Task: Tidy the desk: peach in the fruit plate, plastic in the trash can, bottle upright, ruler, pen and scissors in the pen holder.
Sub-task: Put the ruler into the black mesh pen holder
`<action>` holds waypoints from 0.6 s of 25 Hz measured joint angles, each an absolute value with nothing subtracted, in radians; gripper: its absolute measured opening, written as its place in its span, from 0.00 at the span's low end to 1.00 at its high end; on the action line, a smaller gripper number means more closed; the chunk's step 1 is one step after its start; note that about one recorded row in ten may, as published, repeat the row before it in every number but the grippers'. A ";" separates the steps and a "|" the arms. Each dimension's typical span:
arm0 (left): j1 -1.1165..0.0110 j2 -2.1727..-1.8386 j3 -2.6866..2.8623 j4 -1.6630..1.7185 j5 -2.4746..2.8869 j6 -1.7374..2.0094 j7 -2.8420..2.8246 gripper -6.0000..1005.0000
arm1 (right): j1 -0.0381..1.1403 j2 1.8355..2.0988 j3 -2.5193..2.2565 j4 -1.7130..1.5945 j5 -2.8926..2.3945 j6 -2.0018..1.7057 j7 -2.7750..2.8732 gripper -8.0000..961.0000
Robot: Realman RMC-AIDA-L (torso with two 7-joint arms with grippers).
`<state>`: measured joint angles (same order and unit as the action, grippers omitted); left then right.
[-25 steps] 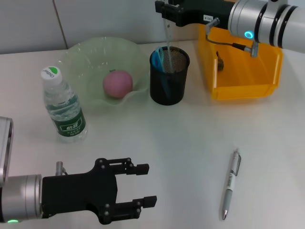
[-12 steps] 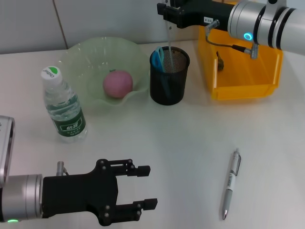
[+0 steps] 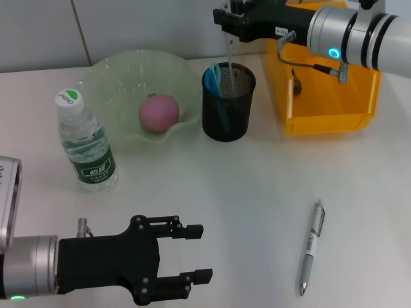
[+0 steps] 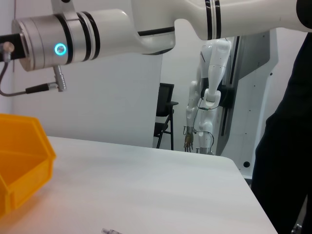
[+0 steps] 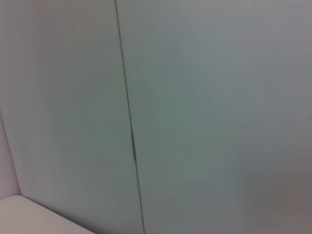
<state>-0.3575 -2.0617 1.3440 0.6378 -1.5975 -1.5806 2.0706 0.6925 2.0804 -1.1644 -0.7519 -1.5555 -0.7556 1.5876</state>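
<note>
The left gripper [image 3: 196, 251] hovered low, jaws wide and empty. Beyond it stood a clear bottle [image 3: 85, 143], then a pink peach [image 3: 158, 112] in a wavy green plate [image 3: 109, 77]. The right gripper [image 3: 228, 22] pinched a clear ruler [image 3: 228, 52] above the mesh holder [image 3: 228, 102]; the pen [image 3: 311, 246] lay well below.

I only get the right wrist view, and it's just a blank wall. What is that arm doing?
Observer: The right claw hangs above the black pen holder, and a clear ruler stands in the holder right below it.
Operator: Is the peach put away?
Observer: Yes, the peach lies in the green fruit plate.
Operator: Anything left lying around?
Observer: A pen lies flat on the table, off to the right of the open left claw.
</note>
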 joint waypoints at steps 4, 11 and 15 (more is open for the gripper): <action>-0.358 -2.062 1.345 0.638 -1.597 -1.581 2.071 0.64 | 0.689 2.081 -1.160 -0.746 -1.555 -0.762 1.588 0.45; -0.363 -2.061 1.349 0.639 -1.597 -1.581 2.070 0.64 | 0.689 2.082 -1.175 -0.743 -1.554 -0.766 1.588 0.49; -0.363 -2.060 1.349 0.640 -1.597 -1.580 2.069 0.64 | 0.689 2.081 -1.194 -0.743 -1.557 -0.768 1.588 0.51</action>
<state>-0.3635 -2.0596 1.3486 0.6397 -1.5968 -1.5801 2.0692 0.6885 2.0806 -1.1940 -0.7435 -1.5568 -0.7683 1.5879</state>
